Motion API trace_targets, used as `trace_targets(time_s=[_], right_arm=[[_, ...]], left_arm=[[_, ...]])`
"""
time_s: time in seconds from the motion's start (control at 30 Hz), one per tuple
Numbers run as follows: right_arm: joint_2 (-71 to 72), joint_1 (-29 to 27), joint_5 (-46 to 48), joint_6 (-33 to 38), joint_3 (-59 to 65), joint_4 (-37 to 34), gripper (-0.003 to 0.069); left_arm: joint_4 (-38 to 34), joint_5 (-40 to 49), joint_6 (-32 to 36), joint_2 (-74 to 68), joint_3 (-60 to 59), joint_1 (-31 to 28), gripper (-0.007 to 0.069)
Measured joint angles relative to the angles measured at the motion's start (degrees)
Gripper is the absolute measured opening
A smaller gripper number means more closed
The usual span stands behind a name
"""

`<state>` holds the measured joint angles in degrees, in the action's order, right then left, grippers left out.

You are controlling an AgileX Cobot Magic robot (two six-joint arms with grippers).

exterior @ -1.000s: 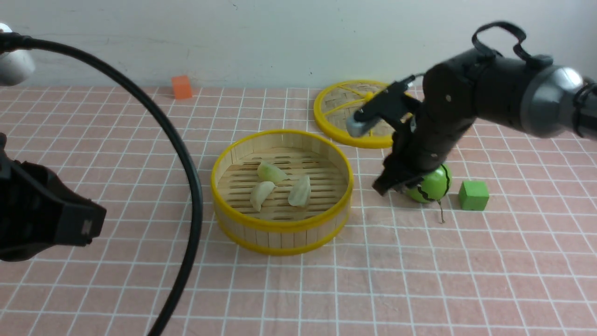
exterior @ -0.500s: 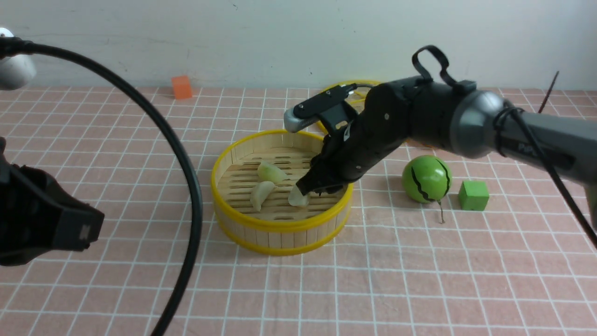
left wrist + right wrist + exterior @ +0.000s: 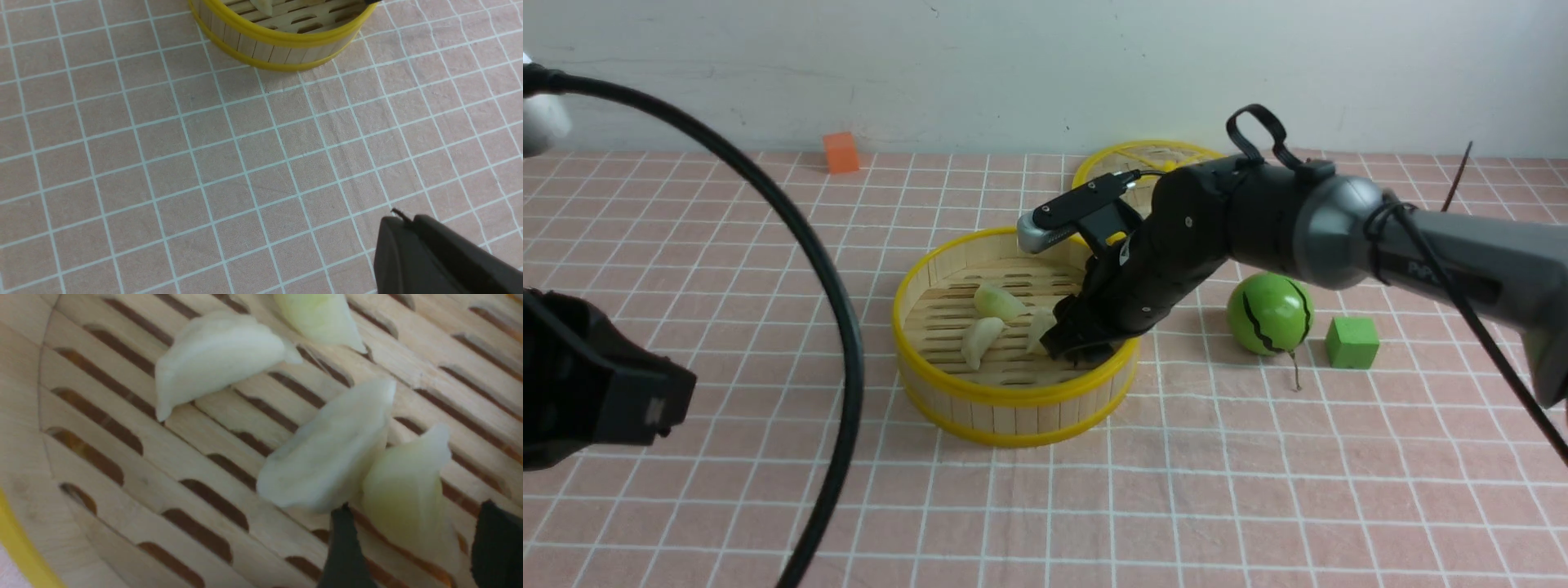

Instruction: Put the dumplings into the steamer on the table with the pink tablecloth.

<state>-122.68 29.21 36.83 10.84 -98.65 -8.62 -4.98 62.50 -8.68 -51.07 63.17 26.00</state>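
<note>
The bamboo steamer with yellow rims stands mid-table on the pink tablecloth. Several dumplings lie on its slatted floor, among them a greenish one and a cream one. My right gripper reaches down inside the steamer's right half. In the right wrist view it is open, its fingers standing apart on either side of a greenish dumpling that rests on the slats beside a cream dumpling. My left gripper is shut and empty, above bare cloth in front of the steamer.
A green ball and a green cube sit right of the steamer. The flat yellow-rimmed lid lies behind my right arm. An orange cube is by the back wall. A black cable arcs across the left side.
My right arm swung from beside the green ball over to the steamer, went down into it and its jaws opened, leaving a greenish dumpling on the slats. The left arm barely moved.
</note>
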Motion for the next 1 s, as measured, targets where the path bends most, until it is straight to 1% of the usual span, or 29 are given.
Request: trace_targets(time_s=[0.03,0.1,0.13,0.2,0.23,0.27,0.33,0.43,0.47,0.5,0.53,0.6,0.63,0.67,0.7,0.73,0.8,0.83,0.87,1.0], right_arm=[[1.8,0.0,3.1,0.0,0.0,0.4,0.0434],[3.9,0.0,5.1,0.0,0.0,0.6,0.0424],[5.5,0.0,6.2,0.0,0.0,0.6,0.0412],[9.4,0.0,8.9,0.0,0.0,0.0,0.0359],[9.8,0.0,8.9,0.0,0.0,0.0,0.0353],[12.8,0.0,10.5,0.0,0.0,-0.3,0.0301],[15.9,0.0,11.9,0.0,0.5,-0.4,0.0233],[22.4,0.0,12.1,0.3,3.9,-0.5,0.0125],[25.3,0.0,11.4,0.5,6.7,-0.5,0.0083],[25.8,0.0,11.2,0.5,6.7,-0.5,0.0076],[29.6,0.0,9.5,0.7,10.9,-0.5,0.0033],[34.9,0.0,6.0,0.7,16.4,-0.5,-0.0011],[39.2,0.0,3.7,0.7,20.3,-0.5,-0.0019],[39.8,0.0,3.4,0.7,20.9,-0.5,-0.0020],[44.2,0.0,0.7,0.7,25.5,-0.5,-0.0020],[45.4,0.0,0.0,0.7,26.8,-0.6,-0.0020],[53.4,0.0,-4.7,0.8,34.9,-0.9,-0.0020],[54.6,0.0,-5.4,0.8,36.1,-0.9,-0.0020],[59.5,0.0,-8.0,0.9,40.7,-0.9,-0.0020],[70.8,0.0,-13.7,1.0,50.6,-0.9,-0.0020]], left_arm=[[0.1,-0.1,0.0,1.8,-0.4,0.0,0.0020],[0.7,-0.6,0.0,3.9,-1.6,0.0,0.0021],[1.4,-1.0,0.0,5.2,-2.6,0.0,0.0021],[3.4,-2.7,0.0,10.3,-6.9,0.0,0.0021],[3.4,-2.9,0.0,10.3,-7.3,0.0,0.0021],[5.0,-4.8,-0.3,14.0,-11.3,0.0,0.0021],[6.0,-7.7,-1.1,18.5,-15.6,0.0,0.0021],[6.7,-13.3,-3.3,25.7,-23.2,0.0,0.0022],[6.7,-16.0,-4.4,29.2,-25.8,0.0,0.0024],[6.7,-16.4,-4.4,29.2,-26.2,0.0,0.0025],[6.8,-19.6,-5.4,32.4,-28.8,0.0,0.0027],[6.8,-23.4,-6.5,35.9,-31.6,0.0,0.0029],[6.8,-25.6,-6.8,37.5,-33.3,0.0,0.0029],[6.8,-25.8,-6.9,37.7,-33.3,0.0,0.0029],[6.9,-27.2,-7.1,38.8,-34.8,0.0,0.0032],[6.9,-27.5,-7.1,39.1,-35.1,0.0,0.0033],[6.9,-27.9,-7.1,39.5,-36.4,0.0,0.0036],[6.9,-27.9,-7.1,39.6,-36.7,0.0,0.0036],[6.9,-27.9,-7.2,39.6,-37.4,0.0,0.0038],[6.9,-27.9,-7.3,39.6,-38.4,0.0,0.0039]])
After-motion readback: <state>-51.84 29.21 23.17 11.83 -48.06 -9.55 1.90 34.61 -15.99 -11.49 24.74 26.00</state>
